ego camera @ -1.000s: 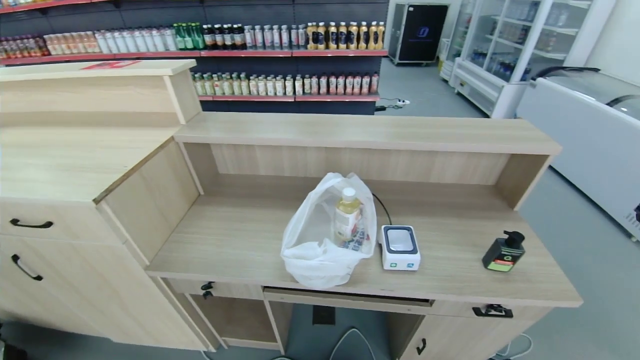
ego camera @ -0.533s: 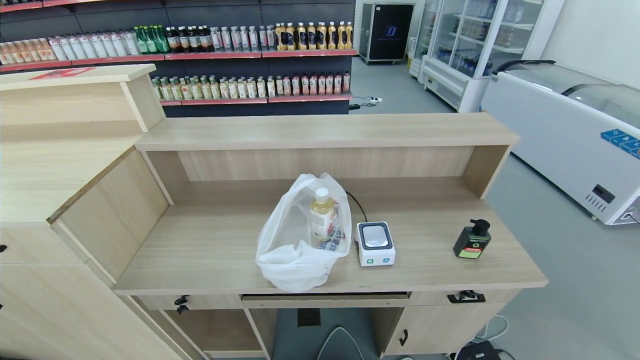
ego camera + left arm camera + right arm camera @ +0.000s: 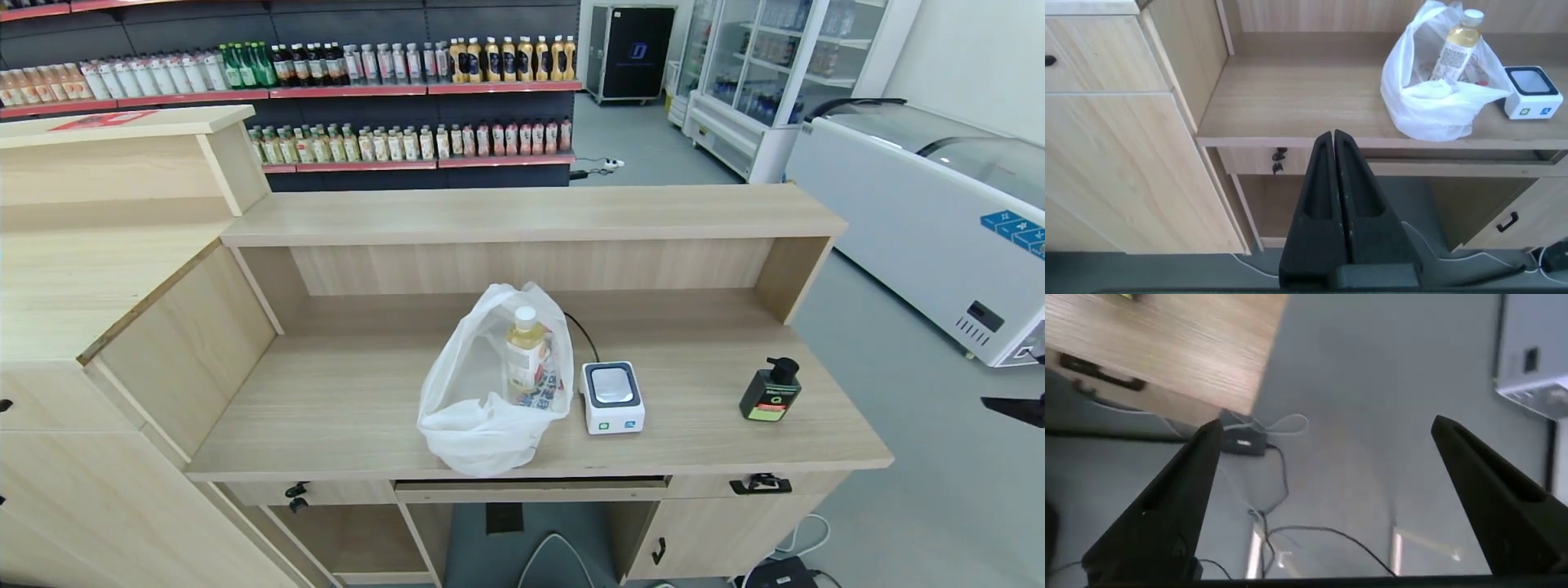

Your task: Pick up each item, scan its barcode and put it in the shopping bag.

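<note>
A white plastic shopping bag [image 3: 482, 408] stands open on the wooden counter [image 3: 343, 408], with a yellow-drink bottle [image 3: 525, 353] upright inside it. Right beside the bag sits a white barcode scanner [image 3: 612, 398]. A dark green pump bottle [image 3: 770, 392] stands alone near the counter's right end. My left gripper [image 3: 1334, 135] is shut and empty, held well above the counter top's height, in front of the counter, left of the bag [image 3: 1437, 90]. My right gripper [image 3: 1327, 429] is open and empty, out past the counter's right corner [image 3: 1167, 343] over the floor; one finger [image 3: 1016, 407] shows at the head view's right edge.
A raised shelf [image 3: 531, 212] runs along the counter's back, and a taller cabinet [image 3: 98, 269] stands to the left. Drawers and handles [image 3: 761, 485] sit under the counter edge. A power adapter and cables [image 3: 1245, 443] lie on the floor. A chest freezer [image 3: 922, 212] stands to the right.
The head camera turned to the right between the first two earlier frames. Since then nothing on the counter has moved, and a finger of my right gripper has come into view at the right edge.
</note>
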You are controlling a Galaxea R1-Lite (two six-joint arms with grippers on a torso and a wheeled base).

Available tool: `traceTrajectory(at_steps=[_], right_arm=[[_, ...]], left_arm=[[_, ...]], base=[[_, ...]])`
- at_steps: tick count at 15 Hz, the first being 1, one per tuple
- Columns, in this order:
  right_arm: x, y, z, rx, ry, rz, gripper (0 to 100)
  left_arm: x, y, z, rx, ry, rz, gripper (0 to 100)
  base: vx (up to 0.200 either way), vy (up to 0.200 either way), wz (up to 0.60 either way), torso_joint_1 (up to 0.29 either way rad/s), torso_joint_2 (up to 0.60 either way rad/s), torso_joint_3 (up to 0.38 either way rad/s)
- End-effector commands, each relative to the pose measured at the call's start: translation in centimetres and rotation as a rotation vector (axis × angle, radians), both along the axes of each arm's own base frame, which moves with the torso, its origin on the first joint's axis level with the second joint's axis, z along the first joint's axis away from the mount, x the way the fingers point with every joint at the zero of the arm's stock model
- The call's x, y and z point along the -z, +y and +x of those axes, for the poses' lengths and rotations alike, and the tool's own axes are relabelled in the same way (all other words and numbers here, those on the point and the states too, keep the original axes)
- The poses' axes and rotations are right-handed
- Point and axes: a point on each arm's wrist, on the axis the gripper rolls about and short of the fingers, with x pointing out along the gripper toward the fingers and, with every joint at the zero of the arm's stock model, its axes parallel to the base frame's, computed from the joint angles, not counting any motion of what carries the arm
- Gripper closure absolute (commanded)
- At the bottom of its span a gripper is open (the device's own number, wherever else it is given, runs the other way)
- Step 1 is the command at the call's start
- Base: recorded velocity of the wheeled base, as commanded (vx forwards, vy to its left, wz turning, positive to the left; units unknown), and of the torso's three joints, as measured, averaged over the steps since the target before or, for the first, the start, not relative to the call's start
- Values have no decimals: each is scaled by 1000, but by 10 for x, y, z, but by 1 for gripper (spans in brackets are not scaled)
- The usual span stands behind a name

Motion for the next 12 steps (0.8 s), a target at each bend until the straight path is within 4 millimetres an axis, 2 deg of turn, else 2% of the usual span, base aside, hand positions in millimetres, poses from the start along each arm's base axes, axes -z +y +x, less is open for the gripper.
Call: traceTrajectory(at_steps=[1,4,8,12], right_arm=[[17,0,17,-62,21,61,0],[30,2,28,-103,42,106,0],[45,6,59,-172,38,121,0],[62,12,76,-210,61,139,0]], left_arm=[[0,0,0,-1,0,0,100],[0,0,0,-1,0,0,100],[0,0,0,-1,0,0,100],[0,0,0,-1,0,0,100]], base=[[0,0,0,0,0,0],[0,0,0,0,0,0],[0,0,0,0,0,0],[0,0,0,0,0,0]])
